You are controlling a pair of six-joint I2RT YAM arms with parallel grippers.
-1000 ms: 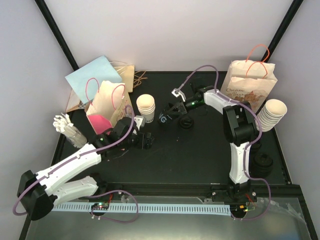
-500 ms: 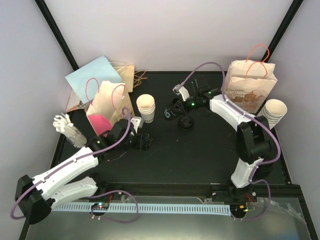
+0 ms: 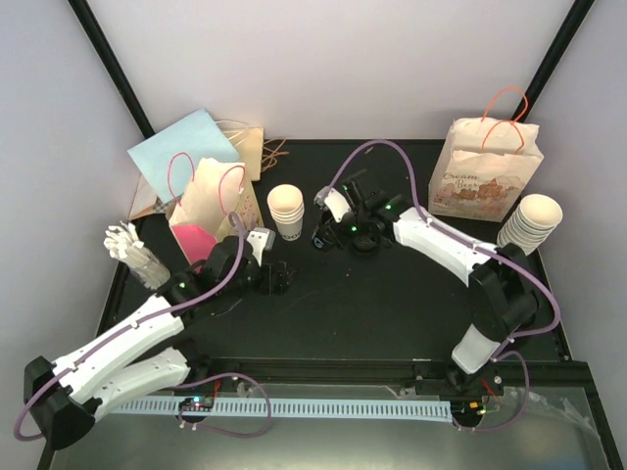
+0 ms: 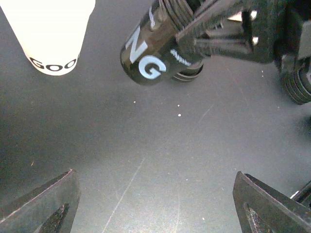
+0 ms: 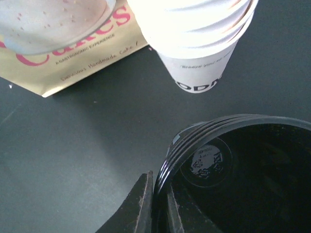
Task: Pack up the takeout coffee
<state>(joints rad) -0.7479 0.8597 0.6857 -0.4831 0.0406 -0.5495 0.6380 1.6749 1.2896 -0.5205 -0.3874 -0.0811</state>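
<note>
Beside the stack of cups (image 3: 286,211), near the middle of the table (image 3: 392,313), the right claw (image 3: 328,230) was closed on a black cup (image 5: 228,170), its fingers (image 5: 144,204) pinching only the rim. The left claw (image 3: 274,276) hovered low just in front of it, jaws spread wide and holding nothing. Lids lay on the table just right of the held cup, and the paper bag (image 3: 211,201) stood open to the left of the cups.

The grip looked like the weak point. With so little rim between the fingers, the cup could swing or slip as the arm moved, and its thin wall might bend. The cups were nested, light and tall, so an off-centre push would likely tip the stack toward the bag. The two claws were also close enough to knock each other.

The black cup was glossy, round and ribbed at its edge, with a small mark on its inside bottom. The other cups were smooth white paper, tapered, with dark print near the base. The bag was tan paper with pink lettering, and the table was matte black and faintly scratched.
</note>
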